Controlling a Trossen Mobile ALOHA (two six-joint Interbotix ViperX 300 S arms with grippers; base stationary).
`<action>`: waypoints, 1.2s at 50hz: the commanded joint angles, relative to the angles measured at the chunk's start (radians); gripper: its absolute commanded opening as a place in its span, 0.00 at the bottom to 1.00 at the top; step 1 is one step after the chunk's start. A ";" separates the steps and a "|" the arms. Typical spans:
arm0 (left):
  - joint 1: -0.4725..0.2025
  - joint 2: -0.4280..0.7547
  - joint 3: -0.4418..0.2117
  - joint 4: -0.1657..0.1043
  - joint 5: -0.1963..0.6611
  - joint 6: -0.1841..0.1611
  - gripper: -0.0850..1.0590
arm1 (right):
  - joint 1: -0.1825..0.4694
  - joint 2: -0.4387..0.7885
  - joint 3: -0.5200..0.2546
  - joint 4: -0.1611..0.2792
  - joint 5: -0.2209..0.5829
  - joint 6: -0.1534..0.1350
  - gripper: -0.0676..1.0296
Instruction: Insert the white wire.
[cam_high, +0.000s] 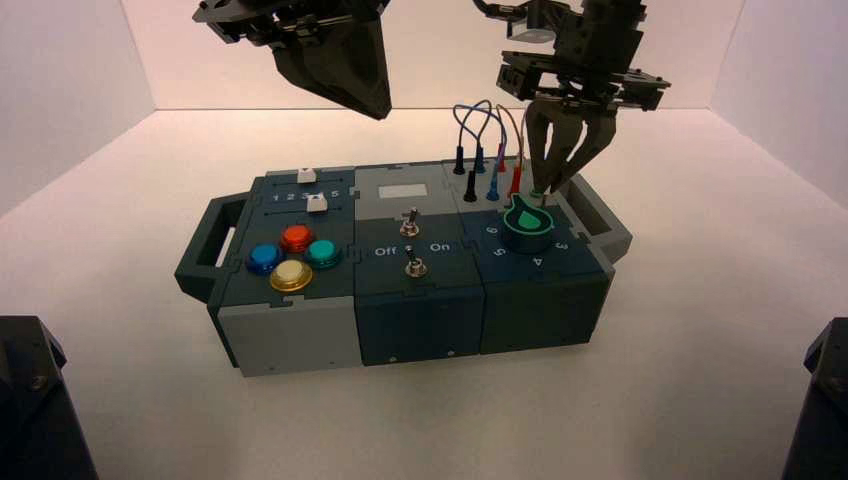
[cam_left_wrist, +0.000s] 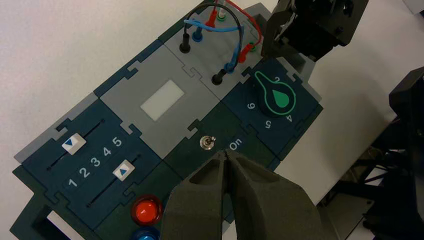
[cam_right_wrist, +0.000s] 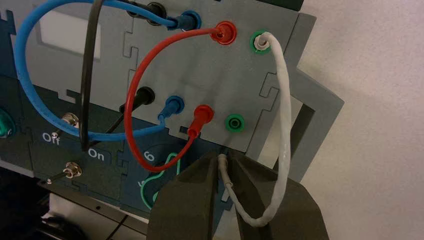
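The box (cam_high: 419, 325) stands under both arms. The left gripper (cam_left_wrist: 224, 154) waits above it, clenched on nothing. The right gripper (cam_right_wrist: 224, 155), at the far right panel, grasps the loose end of the white wire (cam_right_wrist: 283, 115); its other end sits in the farther green-ringed socket (cam_right_wrist: 260, 43). For good insertion, the plug should come upright over the free green socket (cam_right_wrist: 234, 123), then go straight down, without pushing the red lead (cam_right_wrist: 134, 95). Readable are "Off", "On" and slider numbers (cam_left_wrist: 95, 161) 1 to 5.
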 joint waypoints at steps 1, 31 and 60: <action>-0.003 0.000 -0.028 0.003 -0.005 0.002 0.05 | 0.002 -0.035 -0.023 -0.008 -0.008 0.005 0.04; -0.003 0.015 -0.067 0.005 0.035 0.014 0.05 | 0.003 -0.074 -0.028 -0.058 -0.057 0.012 0.04; -0.003 0.026 -0.069 0.005 0.040 0.015 0.05 | 0.003 -0.037 -0.034 -0.054 -0.075 0.014 0.04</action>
